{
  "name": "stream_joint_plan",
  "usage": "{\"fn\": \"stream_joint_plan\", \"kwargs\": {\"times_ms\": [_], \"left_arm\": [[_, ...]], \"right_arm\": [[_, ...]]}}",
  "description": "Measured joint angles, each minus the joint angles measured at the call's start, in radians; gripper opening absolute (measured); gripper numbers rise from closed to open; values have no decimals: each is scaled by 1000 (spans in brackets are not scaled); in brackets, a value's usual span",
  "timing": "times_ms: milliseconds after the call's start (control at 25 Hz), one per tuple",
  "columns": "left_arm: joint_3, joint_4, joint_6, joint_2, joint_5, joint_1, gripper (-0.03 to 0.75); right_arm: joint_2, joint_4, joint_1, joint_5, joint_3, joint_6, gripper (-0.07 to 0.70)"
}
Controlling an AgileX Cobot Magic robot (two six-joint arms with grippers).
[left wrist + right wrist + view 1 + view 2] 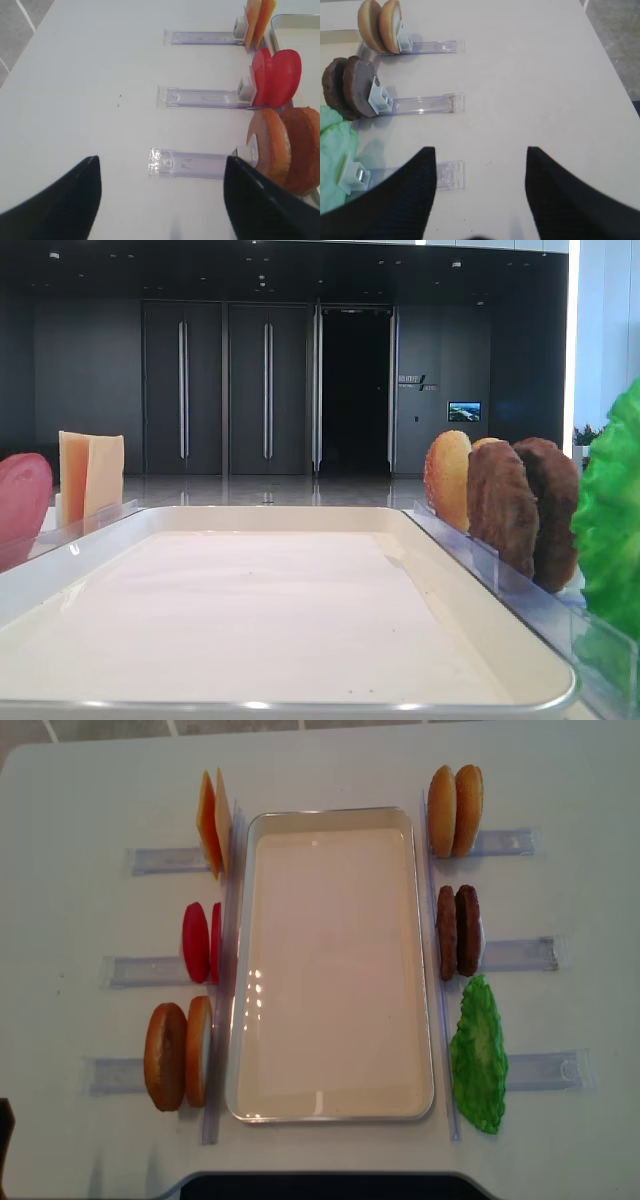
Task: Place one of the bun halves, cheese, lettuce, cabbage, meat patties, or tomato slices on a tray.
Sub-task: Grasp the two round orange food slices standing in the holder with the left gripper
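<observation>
From the low front view, the tray is lying bare between cheese at left and meat patties at right. My right gripper is hovering spread short of the clear holders. My left gripper is hanging wide apart near the bun halves and tomato slices. Overhead, lettuce is lying right of the tray.
</observation>
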Motion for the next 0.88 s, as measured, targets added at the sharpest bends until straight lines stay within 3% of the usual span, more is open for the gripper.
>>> {"fn": "stream_joint_plan", "kwargs": {"times_ms": [520, 880], "left_arm": [[-15, 0, 0, 1, 8, 0, 580], [-173, 7, 0, 186, 37, 0, 580]], "right_arm": [[0, 0, 0, 0, 0, 0, 409], [0, 0, 0, 0, 0, 0, 409]]}}
